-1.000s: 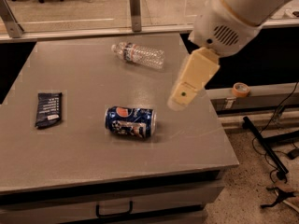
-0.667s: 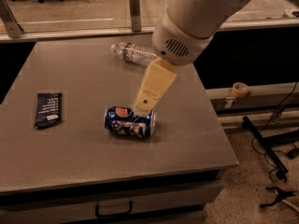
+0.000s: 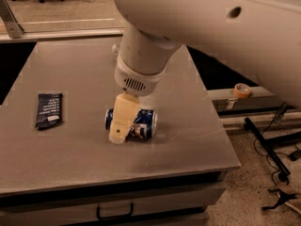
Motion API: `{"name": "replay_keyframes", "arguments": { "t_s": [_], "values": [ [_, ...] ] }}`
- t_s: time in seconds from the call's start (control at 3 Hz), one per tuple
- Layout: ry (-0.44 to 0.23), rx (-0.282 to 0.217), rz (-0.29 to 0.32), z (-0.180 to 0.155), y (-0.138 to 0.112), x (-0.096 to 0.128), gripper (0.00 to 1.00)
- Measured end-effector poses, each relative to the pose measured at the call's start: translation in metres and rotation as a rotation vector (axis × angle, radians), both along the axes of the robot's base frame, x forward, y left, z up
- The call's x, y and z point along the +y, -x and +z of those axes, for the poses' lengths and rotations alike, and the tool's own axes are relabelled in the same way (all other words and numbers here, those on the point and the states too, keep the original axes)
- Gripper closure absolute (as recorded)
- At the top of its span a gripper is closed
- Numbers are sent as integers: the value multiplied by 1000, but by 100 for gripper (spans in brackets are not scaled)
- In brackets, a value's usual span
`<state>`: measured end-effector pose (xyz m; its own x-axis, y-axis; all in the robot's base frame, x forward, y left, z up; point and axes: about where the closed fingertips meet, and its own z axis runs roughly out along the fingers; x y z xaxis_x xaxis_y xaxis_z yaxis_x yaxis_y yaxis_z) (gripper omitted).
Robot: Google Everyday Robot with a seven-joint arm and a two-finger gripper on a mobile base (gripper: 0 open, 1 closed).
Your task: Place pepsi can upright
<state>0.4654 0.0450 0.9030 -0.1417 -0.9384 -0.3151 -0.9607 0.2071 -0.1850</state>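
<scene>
The pepsi can lies on its side on the grey table, near the middle, its long axis running left to right. My gripper has come down over the left half of the can, and a cream-coloured finger covers the can's front. My white arm reaches in from the top right and hides the far middle of the table.
A flat dark snack wrapper lies at the left of the table. The table's front edge has a drawer with a handle below it. A roll of tape sits on a ledge to the right. Cables lie on the floor at the right.
My arm has swung left and down from right of the can to directly over it. The clear water bottle at the back is now hidden behind the arm. The can has not moved.
</scene>
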Motion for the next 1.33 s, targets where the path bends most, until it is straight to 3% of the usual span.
{"name": "replay_keyframes", "arguments": {
  "t_s": [0.67,1.33],
  "values": [
    [120,-1,50,-41,-3,32,0],
    [151,-20,111,-42,-9,37,39]
  ]
}}
